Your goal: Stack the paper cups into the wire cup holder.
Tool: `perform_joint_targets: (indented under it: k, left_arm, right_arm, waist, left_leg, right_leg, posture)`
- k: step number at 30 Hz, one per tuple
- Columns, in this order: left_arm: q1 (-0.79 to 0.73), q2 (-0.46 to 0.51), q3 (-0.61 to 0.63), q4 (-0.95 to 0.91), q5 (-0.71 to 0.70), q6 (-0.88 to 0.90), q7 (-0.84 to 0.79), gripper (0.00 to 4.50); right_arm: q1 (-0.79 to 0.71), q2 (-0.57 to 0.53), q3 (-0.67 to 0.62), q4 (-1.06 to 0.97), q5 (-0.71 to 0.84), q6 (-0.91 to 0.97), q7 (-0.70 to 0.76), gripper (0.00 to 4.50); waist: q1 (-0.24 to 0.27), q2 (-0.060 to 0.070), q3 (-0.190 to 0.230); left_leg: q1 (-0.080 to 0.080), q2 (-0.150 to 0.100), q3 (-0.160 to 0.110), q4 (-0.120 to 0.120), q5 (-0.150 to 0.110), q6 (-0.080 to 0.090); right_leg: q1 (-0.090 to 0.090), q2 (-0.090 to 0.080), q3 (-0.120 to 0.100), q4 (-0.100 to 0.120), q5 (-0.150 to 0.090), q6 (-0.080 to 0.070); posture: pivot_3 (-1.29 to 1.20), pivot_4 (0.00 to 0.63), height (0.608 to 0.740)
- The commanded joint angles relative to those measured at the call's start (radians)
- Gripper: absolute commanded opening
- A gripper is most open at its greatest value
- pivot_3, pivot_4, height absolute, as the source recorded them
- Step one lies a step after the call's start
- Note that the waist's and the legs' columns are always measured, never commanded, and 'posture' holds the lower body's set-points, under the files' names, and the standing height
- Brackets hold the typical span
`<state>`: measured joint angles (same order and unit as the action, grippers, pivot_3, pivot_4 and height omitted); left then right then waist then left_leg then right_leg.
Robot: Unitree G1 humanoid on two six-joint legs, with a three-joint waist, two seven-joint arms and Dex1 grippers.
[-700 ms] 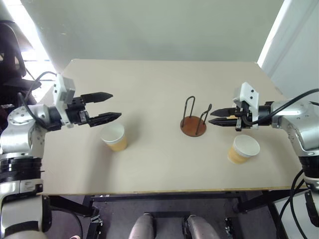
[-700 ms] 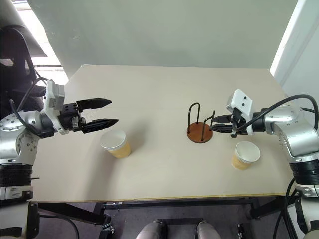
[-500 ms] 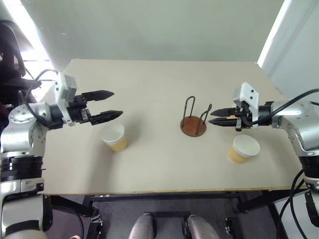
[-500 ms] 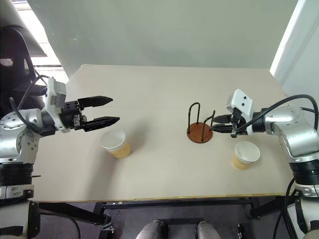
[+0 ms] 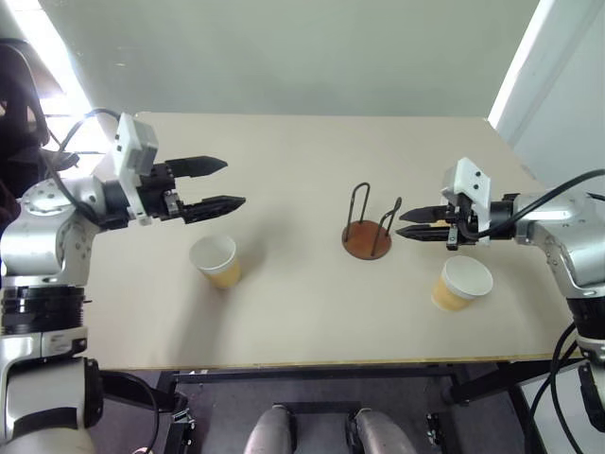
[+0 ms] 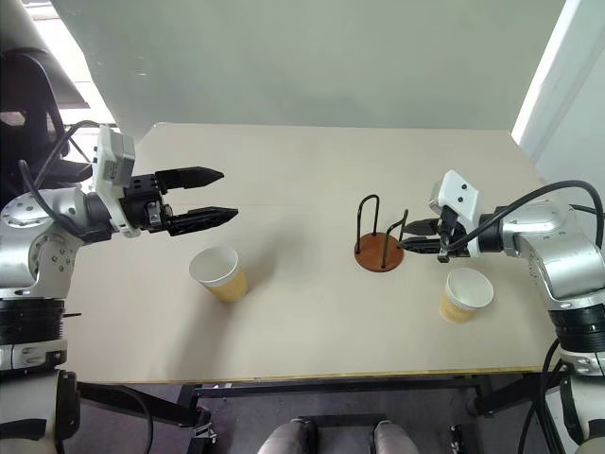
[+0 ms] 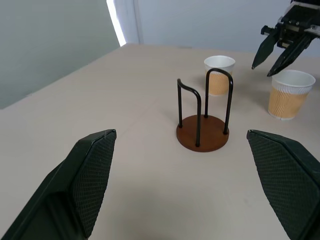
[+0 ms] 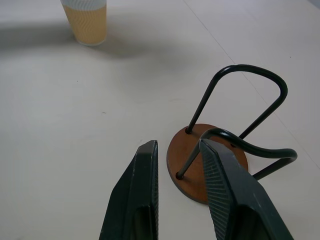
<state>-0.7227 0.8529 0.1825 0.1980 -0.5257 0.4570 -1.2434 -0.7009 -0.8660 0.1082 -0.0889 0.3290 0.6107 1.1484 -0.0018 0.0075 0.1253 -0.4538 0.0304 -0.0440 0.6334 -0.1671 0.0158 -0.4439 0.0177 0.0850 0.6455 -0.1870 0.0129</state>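
One paper cup (image 5: 216, 262) stands upright on the left of the table. My left gripper (image 5: 234, 183) hovers above and just beyond it, wide open and empty, pointing right. The wire cup holder (image 5: 367, 239) stands empty in the middle. Just right of it my right gripper (image 5: 400, 224) points at the wire loops, its fingers a narrow gap apart with nothing between them. A second paper cup (image 5: 461, 282) stands below that gripper, near the front. The left wrist view shows a further cup (image 7: 219, 75) beyond the holder; my right hand covers it in the head views.
The beige table (image 5: 302, 161) ends at a plain wall at the back and a front edge (image 5: 312, 364) close to the cups. A dark chair (image 6: 28, 113) stands off the table's left side.
My left gripper has risen and moved right, from just over the left cup's far rim to a little farther beyond it, still open. The right gripper, cups and holder have not moved.
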Motion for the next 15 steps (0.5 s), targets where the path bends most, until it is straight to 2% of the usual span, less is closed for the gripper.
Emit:
perform_joint_targets:
  k: [1, 3, 6, 13, 14, 15]
  left_arm:
    - [-0.018, 0.006, 0.015, 0.023, -0.002, -0.039, -0.026, 4.50]
    - [-0.017, 0.007, 0.015, 0.056, 0.004, -0.064, -0.045, 4.50]
    - [-0.020, 0.008, 0.015, 0.117, 0.018, -0.112, -0.077, 4.50]
    - [-0.021, 0.001, 0.010, 0.183, 0.031, -0.175, -0.114, 4.50]
    - [-0.022, 0.001, 0.009, 0.184, 0.033, -0.177, -0.116, 4.50]
    - [-0.024, 0.000, 0.009, 0.186, 0.034, -0.178, -0.118, 4.50]
  right_arm:
    - [-0.004, -0.015, -0.032, -0.028, 0.002, -0.002, -0.009, 1.25]
    - [-0.004, -0.017, -0.034, -0.031, 0.010, 0.011, -0.006, 1.25]
    - [0.002, -0.031, -0.036, -0.052, 0.035, 0.053, 0.013, 1.83]
    - [0.013, -0.038, -0.035, -0.076, 0.032, 0.090, -0.013, 4.21]
    - [0.013, -0.037, -0.038, -0.080, 0.044, 0.115, -0.015, 4.48]
    - [0.012, -0.036, -0.040, -0.083, 0.052, 0.132, -0.018, 4.48]
  waist:
    - [0.000, 0.000, 0.000]
    - [0.000, 0.000, 0.000]
    - [0.000, 0.000, 0.000]
    - [0.000, 0.000, 0.000]
    - [0.000, 0.000, 0.000]
    - [0.000, 0.000, 0.000]
  left_leg:
    - [0.000, 0.000, 0.000, 0.000, 0.000, 0.000]
    - [0.000, 0.000, 0.000, 0.000, 0.000, 0.000]
    - [0.000, 0.000, 0.000, 0.000, 0.000, 0.000]
    - [0.000, 0.000, 0.000, 0.000, 0.000, 0.000]
    - [0.000, 0.000, 0.000, 0.000, 0.000, 0.000]
    - [0.000, 0.000, 0.000, 0.000, 0.000, 0.000]
  right_leg:
    - [0.000, 0.000, 0.000, 0.000, 0.000, 0.000]
    - [0.000, 0.000, 0.000, 0.000, 0.000, 0.000]
    - [0.000, 0.000, 0.000, 0.000, 0.000, 0.000]
    - [0.000, 0.000, 0.000, 0.000, 0.000, 0.000]
    - [0.000, 0.000, 0.000, 0.000, 0.000, 0.000]
    - [0.000, 0.000, 0.000, 0.000, 0.000, 0.000]
  posture:
    - [0.00, 0.150, 0.740]
    - [0.00, 0.150, 0.740]
    - [0.00, 0.150, 0.740]
    - [0.00, 0.150, 0.740]
    - [0.00, 0.150, 0.740]
    - [0.00, 0.150, 0.740]
